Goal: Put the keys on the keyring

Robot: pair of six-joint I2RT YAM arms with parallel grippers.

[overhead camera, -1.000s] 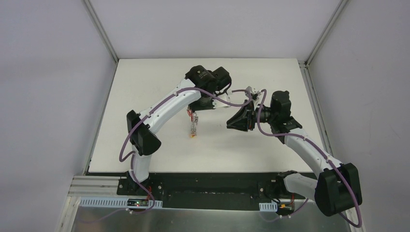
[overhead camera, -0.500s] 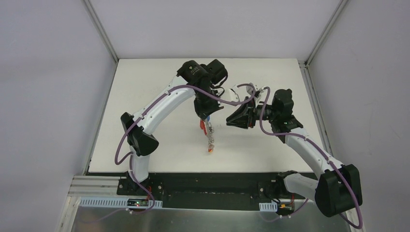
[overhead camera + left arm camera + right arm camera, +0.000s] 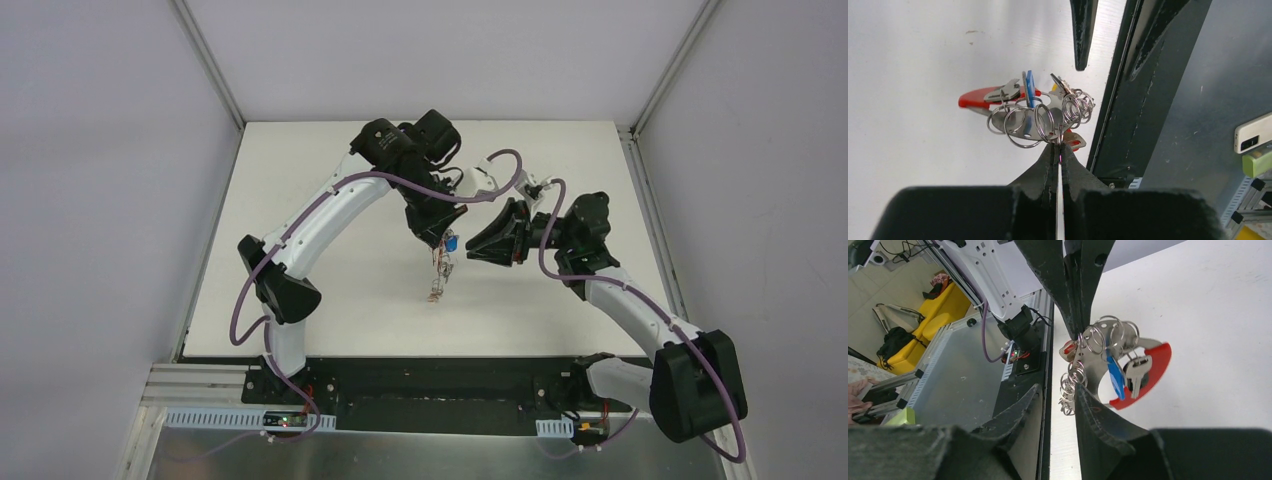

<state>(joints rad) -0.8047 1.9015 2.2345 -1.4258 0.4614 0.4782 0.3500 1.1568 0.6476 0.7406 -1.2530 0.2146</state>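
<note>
Two tools close together! Left tool (image 3: 1059, 145) clenched on the keyring (image 3: 1023, 122), dangling it over the desk (image 3: 330, 200). Right tool (image 3: 1056, 387), jaws apart, just beside it.

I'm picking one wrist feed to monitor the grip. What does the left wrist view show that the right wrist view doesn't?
Only the left wrist view: the left gripper seen from behind, its jaws shut on the keyring right at their tips. Both wrist views: both fingers of the open right gripper, with the gap between them. Both: the keyring's red band, its grey rings, a blue key head and the white table.
</note>
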